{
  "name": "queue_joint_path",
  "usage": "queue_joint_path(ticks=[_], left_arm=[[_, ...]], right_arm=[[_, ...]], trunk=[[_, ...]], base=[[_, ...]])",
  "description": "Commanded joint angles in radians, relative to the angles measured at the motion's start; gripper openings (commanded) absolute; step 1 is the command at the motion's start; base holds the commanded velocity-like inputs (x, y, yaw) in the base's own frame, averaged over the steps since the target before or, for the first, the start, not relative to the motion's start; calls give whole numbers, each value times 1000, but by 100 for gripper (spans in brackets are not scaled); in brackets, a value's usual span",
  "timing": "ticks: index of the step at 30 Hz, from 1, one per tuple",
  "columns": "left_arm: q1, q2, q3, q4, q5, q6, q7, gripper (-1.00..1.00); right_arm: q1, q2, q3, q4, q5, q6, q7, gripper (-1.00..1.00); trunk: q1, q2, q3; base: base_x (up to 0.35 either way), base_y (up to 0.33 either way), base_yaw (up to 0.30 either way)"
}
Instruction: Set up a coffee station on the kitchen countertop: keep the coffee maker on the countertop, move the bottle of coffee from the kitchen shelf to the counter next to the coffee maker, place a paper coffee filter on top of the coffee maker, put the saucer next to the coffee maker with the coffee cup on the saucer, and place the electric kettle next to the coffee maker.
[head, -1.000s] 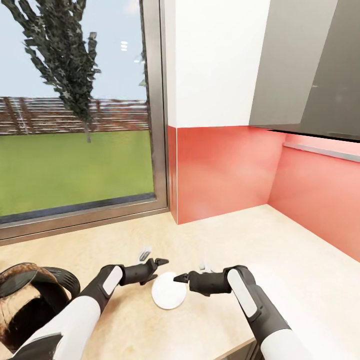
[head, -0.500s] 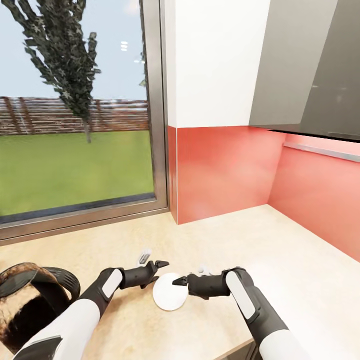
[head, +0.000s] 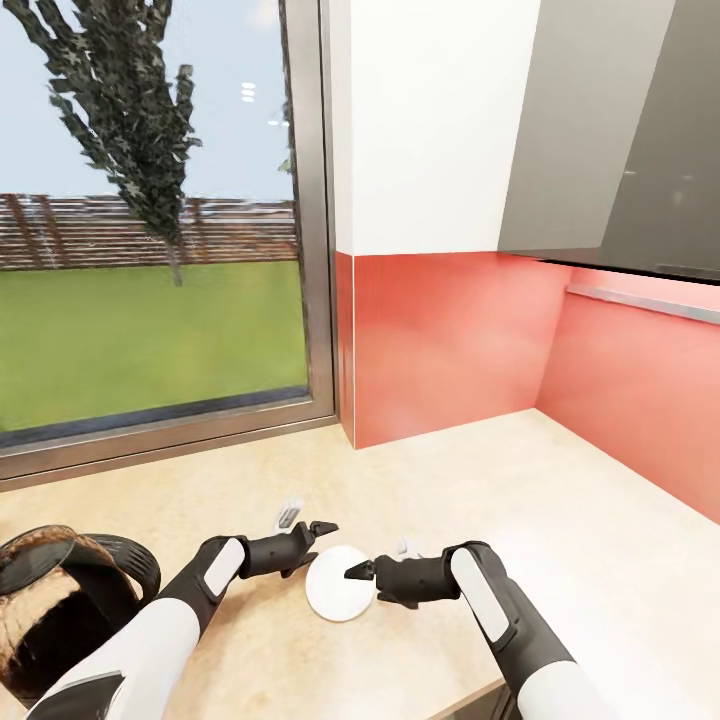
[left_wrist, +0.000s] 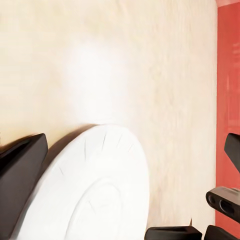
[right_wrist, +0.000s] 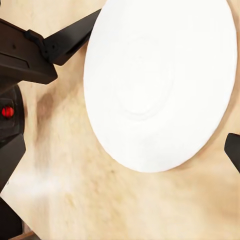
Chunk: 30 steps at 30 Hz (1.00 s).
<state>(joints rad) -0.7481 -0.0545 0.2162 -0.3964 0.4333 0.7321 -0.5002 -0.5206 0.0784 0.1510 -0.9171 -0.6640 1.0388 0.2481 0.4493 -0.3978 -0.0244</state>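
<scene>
The saucer (head: 340, 596), a small flat white dish, lies on the light wood-grain kitchen countertop (head: 560, 480) near its front edge. My left gripper (head: 307, 522) stands open just left of and behind the saucer, its dark finger (right_wrist: 75, 35) at the rim. My right gripper (head: 380, 560) is open at the dish's right side, its dark fingertip over the rim. Between the fingers of each wrist view sits the saucer (left_wrist: 100, 190) (right_wrist: 160, 85). The bottle of coffee, kitchen shelf, coffee cup and paper filter are out of view.
A round brown-and-black object (head: 60, 600) sits on the counter at the near left beside my left arm. A large window (head: 150, 250) runs behind the counter. A red backsplash (head: 450, 340) forms a corner, with a grey hood (head: 640, 130) overhead at the right.
My right gripper has moved only a touch nearer, its tip still over the saucer's rim. The left gripper and the saucer have hardly moved.
</scene>
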Motion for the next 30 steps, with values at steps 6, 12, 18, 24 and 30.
queue_joint_path(ticks=[6,12,18,24,30], left_arm=[[-1,-3,3,2,-16,4,2,100],[-1,-6,3,6,-16,4,0,100],[7,-7,3,7,-16,4,0,100],[21,-8,3,7,-16,4,0,100],[21,-17,3,6,-16,4,0,100]], right_arm=[[-1,3,-1,1,11,1,10,100],[-1,3,-2,2,13,-23,8,100],[-1,3,-2,3,16,-37,5,100],[-1,3,-2,5,18,-39,4,100],[-1,4,0,85,12,-74,5,100]], trunk=[[1,-2,-3],[1,-2,-3],[1,-2,-3],[1,-2,-3],[1,-2,-3]], base=[[0,0,0],[0,0,0],[0,0,0],[0,0,0],[0,0,0]])
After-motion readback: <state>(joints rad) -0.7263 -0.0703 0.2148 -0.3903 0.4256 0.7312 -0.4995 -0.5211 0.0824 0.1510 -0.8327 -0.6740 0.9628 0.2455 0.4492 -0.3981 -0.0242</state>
